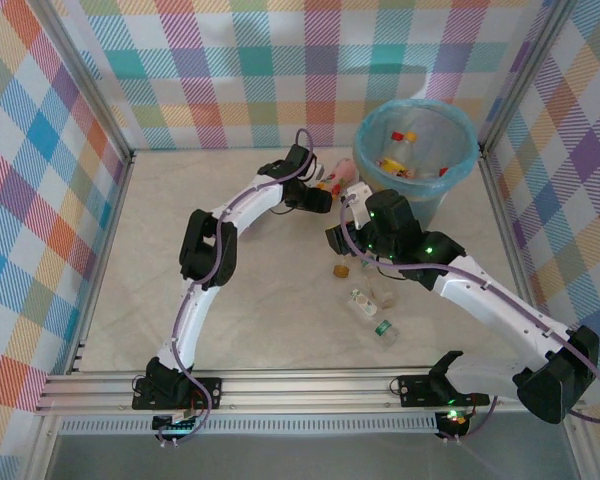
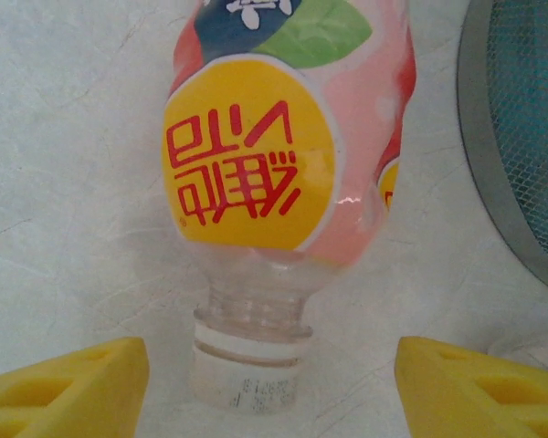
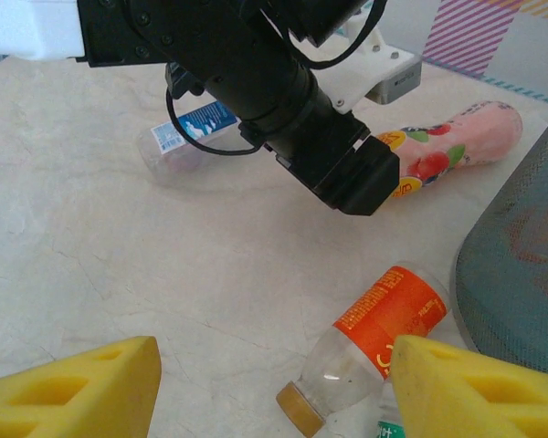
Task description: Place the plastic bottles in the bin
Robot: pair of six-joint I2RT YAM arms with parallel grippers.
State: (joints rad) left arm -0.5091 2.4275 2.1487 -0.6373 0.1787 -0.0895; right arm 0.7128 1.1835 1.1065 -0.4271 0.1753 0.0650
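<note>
A pink plastic bottle (image 2: 283, 137) with a yellow round label lies on the table, its clear cap (image 2: 247, 370) pointing at my left gripper (image 2: 272, 383). The yellow fingers (image 2: 68, 388) stand open on either side of the cap, with a gap on each side. From above, this bottle (image 1: 340, 172) lies just left of the bin (image 1: 420, 195). My right gripper (image 3: 274, 383) hangs open over an orange-labelled bottle (image 3: 384, 324) with a tan cap, which lies by its right finger (image 3: 475, 388). A blue-labelled bottle (image 3: 187, 137) lies beyond the left arm (image 3: 283, 100).
Several bottles (image 1: 395, 150) lie inside the bin's blue bag. More clear bottles (image 1: 363, 303) lie on the table in front of the right arm, one with a green label (image 1: 384, 333). The bin wall (image 3: 521, 265) stands close at the right gripper's right. Chequered walls enclose the table.
</note>
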